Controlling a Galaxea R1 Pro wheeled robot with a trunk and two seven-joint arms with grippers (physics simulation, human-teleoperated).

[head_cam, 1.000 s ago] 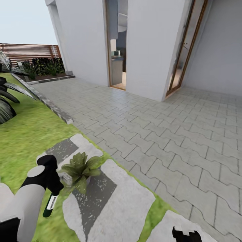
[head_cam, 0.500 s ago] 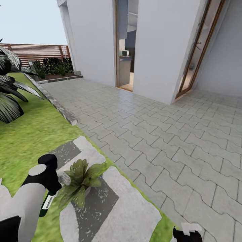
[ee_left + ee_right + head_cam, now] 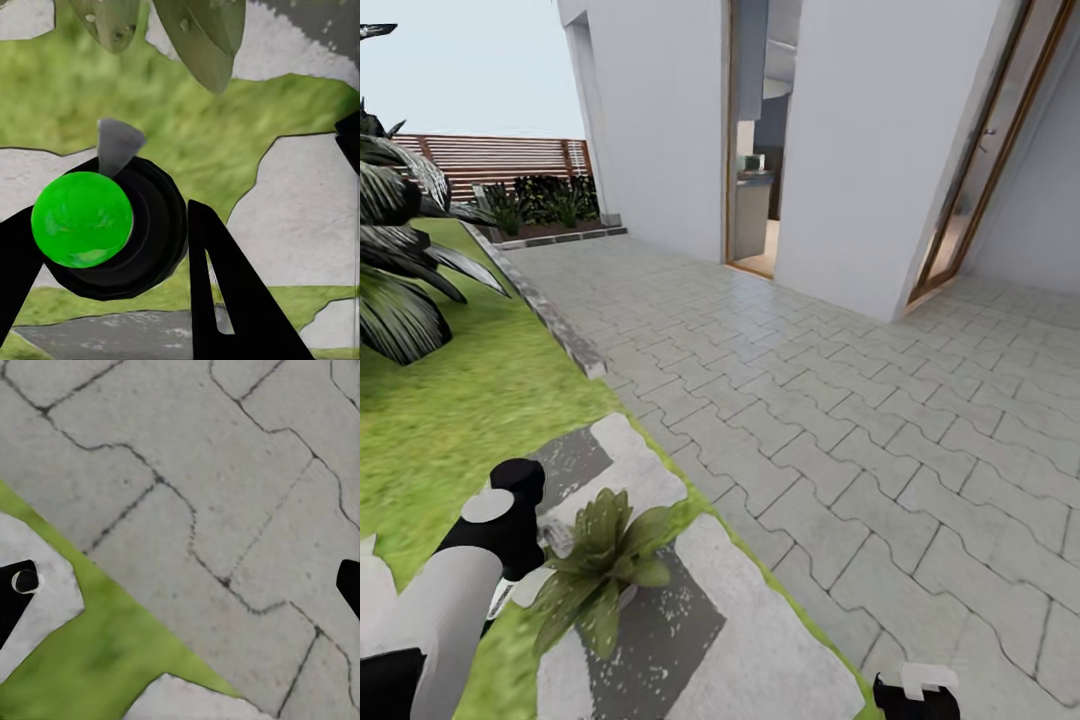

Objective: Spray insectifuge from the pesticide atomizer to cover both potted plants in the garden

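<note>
The white house wall (image 3: 660, 120) and the wide paved terrace (image 3: 860, 400) take up most of what lies ahead, with the lawn (image 3: 450, 400) and a stone kerb (image 3: 555, 325) running alongside. Pale stepping stones (image 3: 760, 650) lie underfoot.

On one of them, just beyond the left fingers (image 3: 112, 247), sits a potted plant (image 3: 600, 565), its leaves nearly over the nozzle. Those fingers are closed snugly round the pesticide atomizer (image 3: 105, 229), its green cap facing the wrist camera and its grey spout (image 3: 118, 144) pointing toward the leaves.

This looks like the spraying step for this plant: the nozzle seems aimed, so the next move likely calls for triggering and sweeping across the whole rosette.

The right fingers (image 3: 180, 585) hang spread wide and empty over the edge where grass meets paving.

There is ample open terrace beyond the right fingers; the dark palm fronds (image 3: 400, 260) stand well away from the left ones.
</note>
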